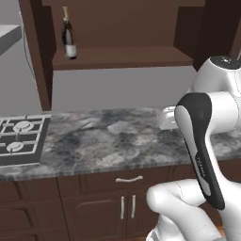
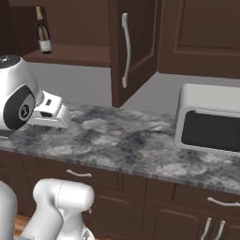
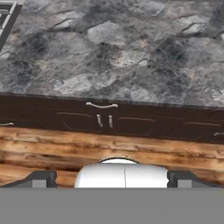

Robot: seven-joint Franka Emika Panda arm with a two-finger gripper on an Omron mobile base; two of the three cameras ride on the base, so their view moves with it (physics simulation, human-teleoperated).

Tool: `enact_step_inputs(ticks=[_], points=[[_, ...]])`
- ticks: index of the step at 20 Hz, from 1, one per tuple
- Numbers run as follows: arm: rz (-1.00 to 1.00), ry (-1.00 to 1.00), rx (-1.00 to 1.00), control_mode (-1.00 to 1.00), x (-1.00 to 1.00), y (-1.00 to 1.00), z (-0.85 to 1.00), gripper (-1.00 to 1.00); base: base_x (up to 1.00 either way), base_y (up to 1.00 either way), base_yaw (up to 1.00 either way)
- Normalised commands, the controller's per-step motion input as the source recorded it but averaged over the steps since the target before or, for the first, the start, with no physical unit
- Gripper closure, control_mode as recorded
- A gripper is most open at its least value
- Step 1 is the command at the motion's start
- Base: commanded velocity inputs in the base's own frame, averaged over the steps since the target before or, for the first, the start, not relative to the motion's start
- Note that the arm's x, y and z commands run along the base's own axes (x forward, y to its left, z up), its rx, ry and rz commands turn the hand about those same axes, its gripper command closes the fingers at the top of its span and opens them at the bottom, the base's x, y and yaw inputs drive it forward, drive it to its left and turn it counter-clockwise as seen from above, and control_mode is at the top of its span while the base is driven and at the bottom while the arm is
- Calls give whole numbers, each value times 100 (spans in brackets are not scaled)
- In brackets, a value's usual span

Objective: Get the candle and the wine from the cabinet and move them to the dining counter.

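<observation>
Left base view: wine (image 1: 68, 34) upright on shelf of open cabinet (image 1: 123, 57), upper left; arm low at right, well below and right of bottle.
Right base view: wine (image 2: 43, 31) on shelf, long axis vertical; cabinet door (image 2: 130, 51) swung open; hand over marbled counter (image 2: 117, 140).
Hand view: gripper (image 3: 111, 178) spread wide, empty, aimed down at counter edge and drawer handle (image 3: 101, 105).

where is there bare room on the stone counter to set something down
The widest bare stretch of the marbled counter runs between the stove at its left end and the white microwave at its right. On the open cabinet's shelf, everything right of the wine bottle is bare. It gets tight beside the microwave and around the arm.
</observation>
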Motion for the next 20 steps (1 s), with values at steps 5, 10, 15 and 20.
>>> enact_step_inputs(ticks=[5,10,15,20], points=[[0,0,0,100,0,0,0,-100,56,45,4],[0,0,0,100,0,0,0,-100,55,56,6],[0,0,0,100,0,0,0,-100,55,8,1],[0,0,0,100,0,0,0,-100,43,-2,0]])
